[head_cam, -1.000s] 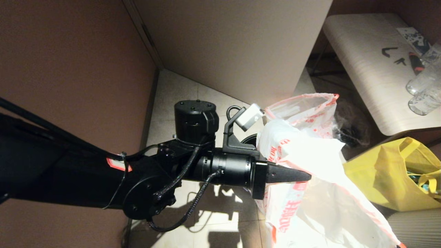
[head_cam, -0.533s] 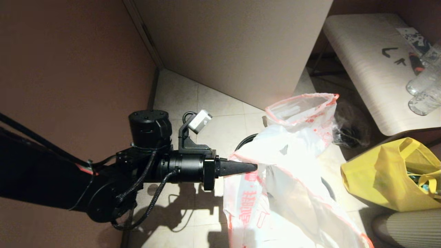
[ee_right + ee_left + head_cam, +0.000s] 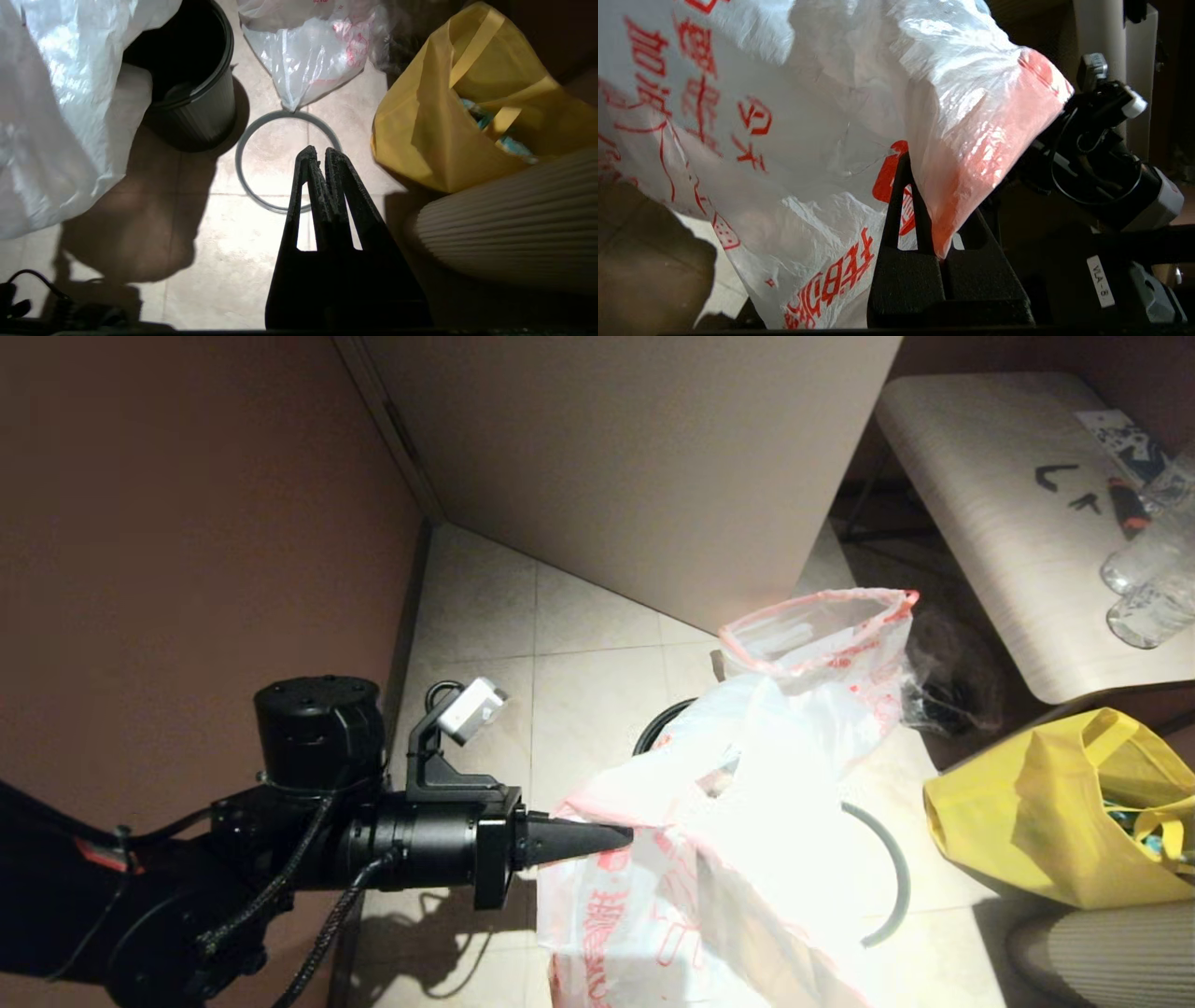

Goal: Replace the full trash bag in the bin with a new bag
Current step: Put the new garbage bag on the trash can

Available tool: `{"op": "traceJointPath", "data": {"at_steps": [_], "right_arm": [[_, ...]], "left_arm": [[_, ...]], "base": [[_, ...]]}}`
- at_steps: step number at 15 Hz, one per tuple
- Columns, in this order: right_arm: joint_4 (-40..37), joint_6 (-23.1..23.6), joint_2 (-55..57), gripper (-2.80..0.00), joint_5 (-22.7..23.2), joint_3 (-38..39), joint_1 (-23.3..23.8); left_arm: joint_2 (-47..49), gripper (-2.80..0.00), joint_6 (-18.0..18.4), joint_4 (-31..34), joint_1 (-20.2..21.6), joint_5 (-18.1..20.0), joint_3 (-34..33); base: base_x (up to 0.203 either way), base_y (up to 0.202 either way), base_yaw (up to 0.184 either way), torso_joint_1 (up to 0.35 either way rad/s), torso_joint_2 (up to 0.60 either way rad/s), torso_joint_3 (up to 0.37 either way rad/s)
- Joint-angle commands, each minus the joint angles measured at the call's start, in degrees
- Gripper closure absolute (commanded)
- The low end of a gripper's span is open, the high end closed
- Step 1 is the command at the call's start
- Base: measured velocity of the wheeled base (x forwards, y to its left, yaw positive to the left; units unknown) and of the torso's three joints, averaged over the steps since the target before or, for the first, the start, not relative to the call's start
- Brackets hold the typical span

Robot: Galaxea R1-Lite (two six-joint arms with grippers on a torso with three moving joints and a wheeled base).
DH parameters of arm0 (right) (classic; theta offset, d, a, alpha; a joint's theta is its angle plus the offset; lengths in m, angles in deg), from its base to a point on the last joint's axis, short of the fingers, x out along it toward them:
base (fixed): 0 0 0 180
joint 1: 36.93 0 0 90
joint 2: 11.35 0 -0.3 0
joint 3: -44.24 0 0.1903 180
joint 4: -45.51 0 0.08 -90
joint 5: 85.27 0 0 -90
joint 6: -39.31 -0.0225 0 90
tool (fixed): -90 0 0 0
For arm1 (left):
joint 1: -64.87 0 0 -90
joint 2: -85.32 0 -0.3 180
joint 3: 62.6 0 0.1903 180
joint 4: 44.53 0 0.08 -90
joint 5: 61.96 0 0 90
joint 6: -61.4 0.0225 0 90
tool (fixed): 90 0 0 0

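Holding a pinch of red-orange hem, the left tool [image 3: 616, 835] keeps the new bag [image 3: 709, 859] lifted in the air, its fingers closed tight on the film, as the left wrist view shows. That bag hangs slack, showing only its own folds and red print, and drapes low toward the floor in front of the bin [image 3: 196, 84]. From the head view the bin is almost wholly hidden behind the film; only a dark arc of its mouth shows there. The right wrist view shows the bin standing on the tiles, dark inside and with no liner in it.

So the first half of the job looks done. The full trash bag [image 3: 822, 635] is out and stands on the floor beyond the bin, its mouth gaping. The bin's grey hoop [image 3: 285, 158] is off and lies flat on the tiles beside the bin, between it and the yellow tote [image 3: 1055, 812].

What remains, as I judge it: open the new bag's mouth, lower it into the bin, fold the hem over the edge, and press the hoop back on to pin it.

The right tool [image 3: 322, 156] hangs idle above the hoop, fingers pressed together, gripping nothing.
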Motion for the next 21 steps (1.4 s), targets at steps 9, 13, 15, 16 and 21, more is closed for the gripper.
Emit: {"op": "traceJointPath", "data": {"at_steps": [9, 13, 15, 16, 21], "right_arm": [[10.3, -8.4, 52.0, 0.00, 5.4, -26.2, -2.2], [22.5, -17.2, 85.5, 0.00, 3.7, -37.8, -8.7], [27.1, -20.0, 101.0, 0.00, 1.3, -46.4, -11.4], [28.5, -21.1, 107.3, 0.00, 0.3, -51.3, -12.6], [28.2, -26.9, 122.1, 0.00, -3.7, -66.6, -22.4]], "left_arm": [[0.6, 0.00, -0.1, 1.7, 2.2, -6.2, 0.4], [0.9, 0.00, -0.1, 3.7, 2.3, -8.7, 0.3], [1.0, 0.00, 0.0, 3.7, 2.7, -8.7, -0.7], [1.0, 0.00, 0.0, 3.7, 2.9, -8.7, -1.0], [2.0, 0.00, 0.0, 3.6, 3.5, -8.7, 0.6]], "base": [[0.000, 0.000, 0.000, 0.000, 0.00, 0.000], [0.000, 0.000, 0.000, 0.000, 0.00, 0.000], [0.000, 0.000, 0.000, 0.000, 0.00, 0.000], [0.000, 0.000, 0.000, 0.000, 0.00, 0.000], [0.000, 0.000, 0.000, 0.000, 0.00, 0.000]]}}
